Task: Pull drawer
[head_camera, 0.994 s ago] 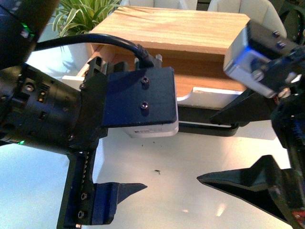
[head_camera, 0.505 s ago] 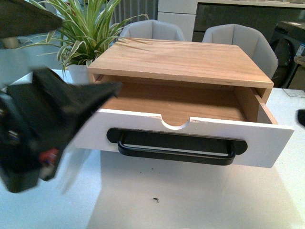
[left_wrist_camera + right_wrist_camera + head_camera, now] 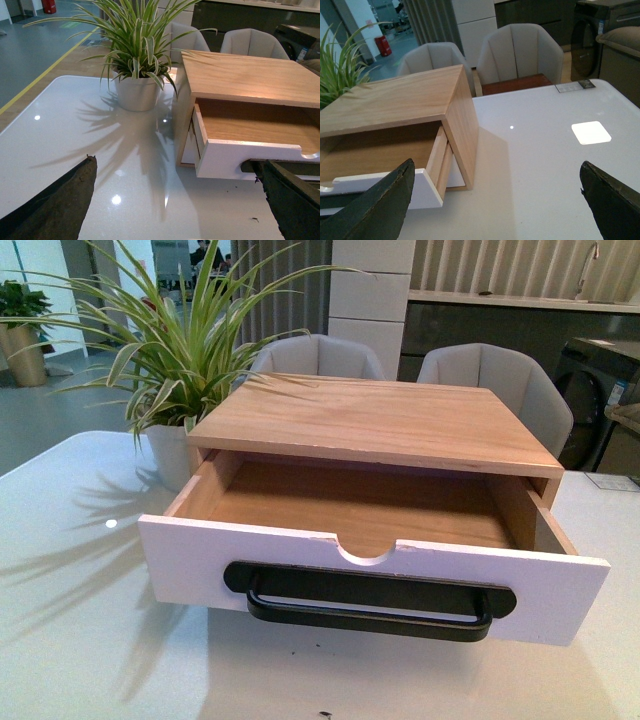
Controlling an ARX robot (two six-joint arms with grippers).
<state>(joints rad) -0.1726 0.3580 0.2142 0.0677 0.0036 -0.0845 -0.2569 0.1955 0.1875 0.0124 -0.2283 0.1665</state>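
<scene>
The drawer (image 3: pixel 370 575) stands pulled out of its wooden cabinet (image 3: pixel 380 425), its white front carrying a long black bar handle (image 3: pixel 370 602) and a semicircular notch; the inside looks bare. Neither arm shows in the front view. In the left wrist view my left gripper (image 3: pixel 177 192) is open over the table, off the drawer's (image 3: pixel 250 157) left corner, touching nothing. In the right wrist view my right gripper (image 3: pixel 497 185) is open beside the drawer's (image 3: pixel 427 187) right corner, holding nothing.
A potted plant (image 3: pixel 175 370) in a white pot stands at the cabinet's left on the glossy white table (image 3: pixel 90 630). Two grey chairs (image 3: pixel 500 380) sit behind the table. A white card (image 3: pixel 590 132) lies on the table to the right.
Both arms, which filled the front view a second ago, have drawn back out of it. The drawer stays pulled out.
</scene>
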